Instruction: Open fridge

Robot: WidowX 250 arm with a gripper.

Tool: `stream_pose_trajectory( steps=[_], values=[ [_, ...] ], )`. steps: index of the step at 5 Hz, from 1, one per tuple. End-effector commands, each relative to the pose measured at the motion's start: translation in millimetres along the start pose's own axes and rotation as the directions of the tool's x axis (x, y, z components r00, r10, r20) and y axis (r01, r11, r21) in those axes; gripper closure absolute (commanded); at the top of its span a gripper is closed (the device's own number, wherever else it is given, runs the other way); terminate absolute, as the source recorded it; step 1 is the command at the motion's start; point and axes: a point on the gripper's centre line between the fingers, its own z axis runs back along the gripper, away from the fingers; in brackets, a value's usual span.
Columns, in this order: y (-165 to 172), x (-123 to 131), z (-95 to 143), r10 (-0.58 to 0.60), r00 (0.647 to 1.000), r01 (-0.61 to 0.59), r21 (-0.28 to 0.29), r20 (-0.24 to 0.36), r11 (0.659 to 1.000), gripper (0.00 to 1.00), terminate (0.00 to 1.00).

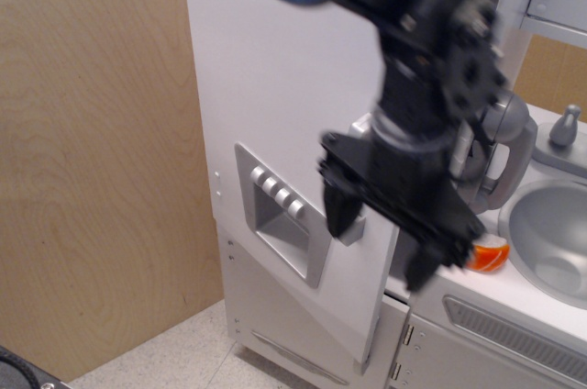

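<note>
Blurred by motion, the black gripper is seen with jaws spread and nothing held, just right of the fridge door's free edge. That tall, upright, smooth white door is swung ajar, its grey recessed panel with four rounded buttons facing left-forward beside the plywood wall.

The fridge door's swung out with its grey dispenser panel angled left, and the blurry black gripper hangs in front of the door edge, fingers spread wide, near the orange thing by the sink.
</note>
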Motion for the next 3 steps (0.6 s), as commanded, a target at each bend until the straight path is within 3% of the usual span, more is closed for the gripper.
stream_pose_trajectory(
  steps=[1,2,3],
  values=[
    [-52.9,20.9,6.3,-0.133,0.991,0.133,-0.016,-0.028,0.991,0.00,0.00],
    [-70.5,40.8,9.5,-0.166,0.986,0.166,-0.013,0.026,0.986,0.00,0.00],
    [-78.5,57.2,11.4,-0.159,0.987,0.159,-0.045,0.014,0.986,0.00,0.00]
  ],
)
